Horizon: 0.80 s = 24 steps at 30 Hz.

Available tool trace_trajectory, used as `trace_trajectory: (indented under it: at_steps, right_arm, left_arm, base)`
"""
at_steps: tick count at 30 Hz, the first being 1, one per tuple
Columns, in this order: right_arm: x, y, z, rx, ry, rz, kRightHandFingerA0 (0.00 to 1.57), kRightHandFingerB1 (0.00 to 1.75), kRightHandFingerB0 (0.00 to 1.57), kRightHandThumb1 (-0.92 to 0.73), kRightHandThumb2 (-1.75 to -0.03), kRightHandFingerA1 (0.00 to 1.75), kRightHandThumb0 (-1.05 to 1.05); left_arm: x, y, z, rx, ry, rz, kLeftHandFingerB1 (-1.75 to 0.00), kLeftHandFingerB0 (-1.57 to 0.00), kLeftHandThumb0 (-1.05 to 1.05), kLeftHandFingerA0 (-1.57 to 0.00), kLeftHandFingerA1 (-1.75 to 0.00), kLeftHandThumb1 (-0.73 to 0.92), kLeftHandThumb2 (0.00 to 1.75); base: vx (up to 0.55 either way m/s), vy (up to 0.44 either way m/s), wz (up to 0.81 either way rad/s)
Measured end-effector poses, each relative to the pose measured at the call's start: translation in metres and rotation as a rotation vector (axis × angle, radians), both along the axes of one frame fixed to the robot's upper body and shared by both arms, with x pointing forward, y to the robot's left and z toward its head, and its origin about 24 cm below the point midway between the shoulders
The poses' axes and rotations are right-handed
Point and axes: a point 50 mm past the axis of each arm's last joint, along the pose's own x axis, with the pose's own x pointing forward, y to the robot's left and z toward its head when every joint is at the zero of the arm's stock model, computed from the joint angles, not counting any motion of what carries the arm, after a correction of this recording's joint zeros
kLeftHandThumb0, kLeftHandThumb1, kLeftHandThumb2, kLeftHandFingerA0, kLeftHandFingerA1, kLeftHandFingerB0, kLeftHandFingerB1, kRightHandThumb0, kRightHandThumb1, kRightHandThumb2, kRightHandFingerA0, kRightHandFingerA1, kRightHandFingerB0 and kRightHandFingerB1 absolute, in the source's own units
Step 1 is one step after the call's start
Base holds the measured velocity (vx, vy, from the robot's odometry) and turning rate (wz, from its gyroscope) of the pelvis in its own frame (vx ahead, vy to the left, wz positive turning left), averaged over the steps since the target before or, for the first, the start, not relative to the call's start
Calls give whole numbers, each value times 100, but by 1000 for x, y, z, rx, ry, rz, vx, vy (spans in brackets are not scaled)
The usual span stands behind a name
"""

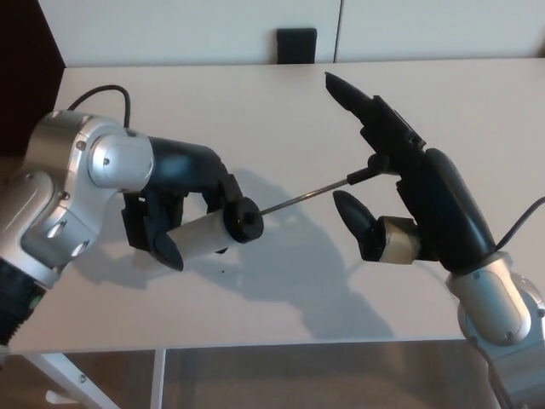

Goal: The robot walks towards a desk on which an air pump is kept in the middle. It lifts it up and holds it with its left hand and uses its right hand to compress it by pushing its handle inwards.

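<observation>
The air pump (213,234) is a white cylinder with a black end cap, held above the desk (281,102) and pointing right. My left hand (170,226) is shut on its barrel. A thin metal rod (302,195) runs from the cap up to the black handle (368,173). My right hand (400,183) stands open with its palm against the handle, fingers stretched up and left, thumb apart below the rod. Part of the handle is hidden behind the palm.
A small black block (295,44) sits at the desk's far edge against the white wall. A black cable (102,92) loops behind my left arm. White desk legs (85,383) and floor show below the near edge.
</observation>
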Motion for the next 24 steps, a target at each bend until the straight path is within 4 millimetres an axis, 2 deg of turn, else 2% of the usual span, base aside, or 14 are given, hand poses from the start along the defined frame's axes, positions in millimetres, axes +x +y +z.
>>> trace_trajectory:
  at_steps: [1, 2, 3, 5, 6, 7, 8, 10, 11, 13, 14, 17, 24]
  right_arm:
    - [0, 0, 0, 1, -2, 0, 6, 23, 6, -92, -77, 25, -76]
    - [0, 1, 0, 2, -3, -1, 6, 23, 6, -92, -77, 25, -76]
    - [0, 1, 0, 3, -5, -2, 8, 25, 9, -84, -116, 29, -85]
    - [0, 1, 1, 3, -11, -3, 8, 25, 9, -84, -116, 29, -85]
    - [0, 1, 2, 3, -14, -4, 8, 23, 6, -81, -92, 27, -84]
    - [0, 1, 2, 3, -16, -5, 8, 23, 6, -81, -92, 27, -84]
    - [0, 1, 3, 4, -20, -7, 9, 24, 8, -92, -78, 27, -77]
    - [0, 1, 3, 4, -23, -8, 9, 24, 8, -92, -78, 27, -77]
    - [0, 1, 4, 4, -27, -8, 9, 24, 9, -92, -78, 27, -77]
    - [1, 1, 6, 5, -37, -9, 9, 24, 9, -92, -78, 27, -77]
    - [2, 1, 7, 6, -40, -9, 9, 24, 8, -92, -78, 27, -76]
    - [2, 1, 6, 8, -42, -12, 8, 25, 7, -92, -76, 26, -74]
    - [2, 2, 7, 4, -48, -8, 7, 25, 6, -91, -80, 26, -77]
  left_arm:
    - [0, -2, 2, -4, -1, -10, -136, -69, -10, -85, -102, 63, 70]
    - [0, -3, 3, -6, 0, -17, -136, -69, -10, -85, -102, 63, 70]
    - [0, -5, 4, -9, 0, -22, -100, -70, -21, -73, -71, 71, 62]
    - [1, -7, 6, -13, 1, -35, -100, -70, -21, -73, -71, 71, 62]
    - [1, -8, 7, -13, 2, -41, -61, -73, -31, -67, -56, 73, 62]
    - [1, -10, 8, -14, 1, -49, -61, -73, -31, -67, -56, 73, 62]
    - [1, -14, 11, -15, 1, -66, -61, -74, -38, -73, -62, 74, 63]
    - [1, -19, 13, -13, 5, -83, -61, -74, -38, -73, -62, 74, 63]
    - [2, -21, 14, -13, 6, -89, -43, -51, -42, -66, -51, 78, 63]
    - [3, -27, 17, -12, 5, -104, -43, -51, -42, -66, -51, 78, 63]
    - [3, -28, 18, -10, 5, -107, -42, -53, -42, -60, -48, 74, 63]
    - [4, -34, 19, -8, 6, -114, -44, -53, -47, -55, -50, 70, 61]
    - [2, -41, 20, -30, 4, -122, -43, -56, -49, -53, -51, 69, 61]
  base:
    - [0, 0, 0]
    - [0, 0, 0]
    - [0, 0, 0]
    - [0, 0, 0]
    - [0, 0, 0]
    - [0, 0, 0]
    - [0, 0, 0]
    - [0, 0, 0]
    - [0, 0, 0]
    - [0, 0, 0]
    - [0, 0, 0]
    - [0, 0, 0]
    - [0, 0, 0]
